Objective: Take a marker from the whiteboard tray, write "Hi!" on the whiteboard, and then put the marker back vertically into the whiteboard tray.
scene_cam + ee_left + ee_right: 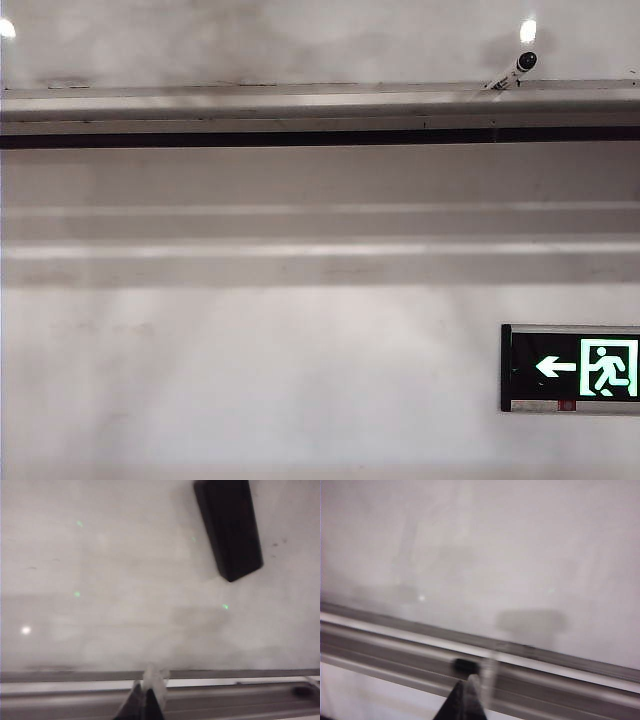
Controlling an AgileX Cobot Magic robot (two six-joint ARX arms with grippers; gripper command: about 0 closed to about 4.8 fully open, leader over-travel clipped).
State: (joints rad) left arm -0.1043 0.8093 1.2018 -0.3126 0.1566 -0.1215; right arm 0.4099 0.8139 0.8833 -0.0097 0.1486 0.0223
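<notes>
In the exterior view the marker (519,69), white with a black cap, leans cap-up against the glossy whiteboard (300,40), its foot in the long grey whiteboard tray (250,105) towards the right. Neither gripper shows in that view. In the left wrist view my left gripper (145,700) hangs shut and empty before the whiteboard tray (75,690), with the whiteboard (125,580) behind. The right wrist view is blurred. There my right gripper (468,700) is shut and empty, close in front of the whiteboard tray (380,640), with the marker's dark cap (465,665) just beyond its tips.
A black eraser (228,527) sticks on the whiteboard away from the left gripper. Below the tray in the exterior view runs a matte wall with pale bands (300,250) and a green exit sign (572,367) at the lower right.
</notes>
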